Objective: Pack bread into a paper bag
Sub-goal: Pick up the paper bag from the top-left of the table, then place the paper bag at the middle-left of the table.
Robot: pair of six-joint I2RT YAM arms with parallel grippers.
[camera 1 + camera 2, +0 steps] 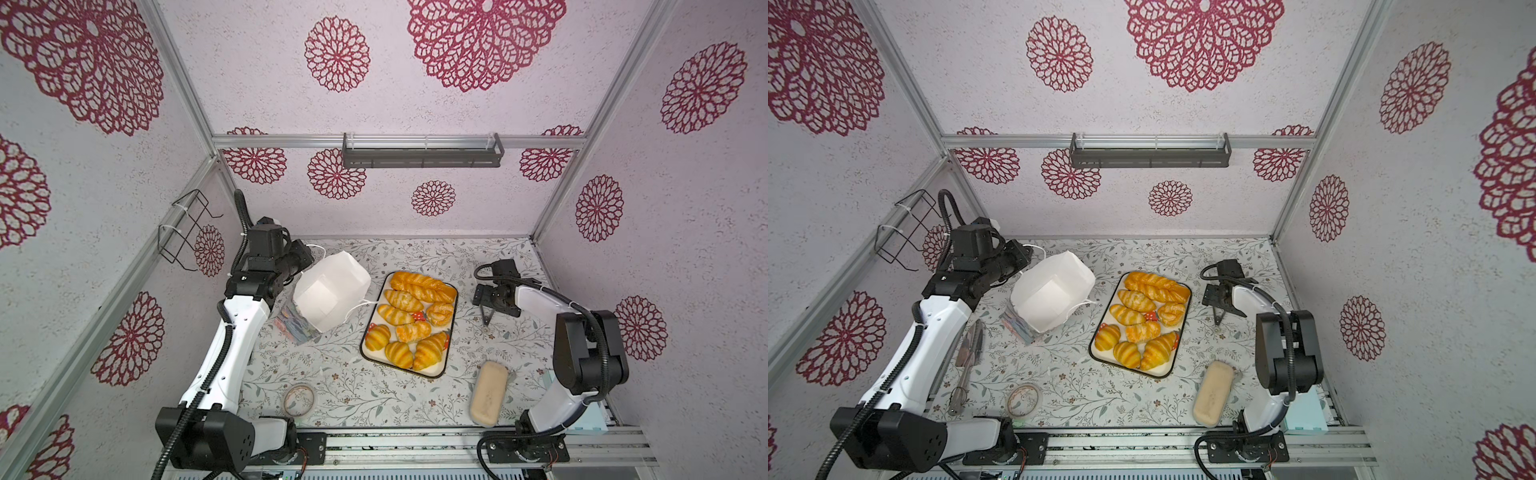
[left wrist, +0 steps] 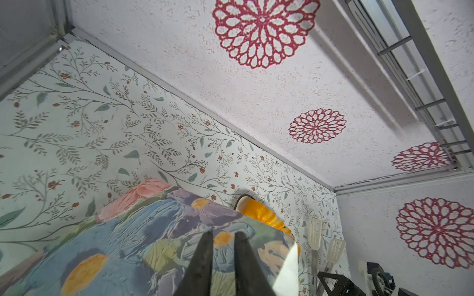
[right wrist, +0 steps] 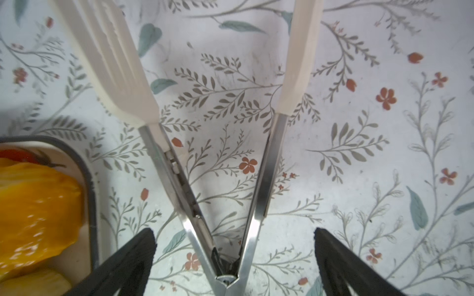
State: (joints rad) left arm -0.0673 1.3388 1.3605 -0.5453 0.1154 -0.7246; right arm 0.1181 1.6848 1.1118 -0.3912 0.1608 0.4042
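Left wrist view: the left gripper (image 2: 224, 233) has its fingers nearly together, with the paper bag (image 2: 128, 243) just ahead of them; whether they pinch anything, I cannot tell. The right gripper (image 3: 232, 230) stands wide open astride tongs (image 3: 266, 179), its fingers clear of both arms. The bread (image 1: 409, 320) lies on a tray (image 3: 88, 179) just beside it.

Floral table (image 1: 332, 374) bears paper bag (image 1: 328, 291), tray (image 1: 436, 370), beige block (image 1: 489, 392), tape roll (image 1: 299, 400).
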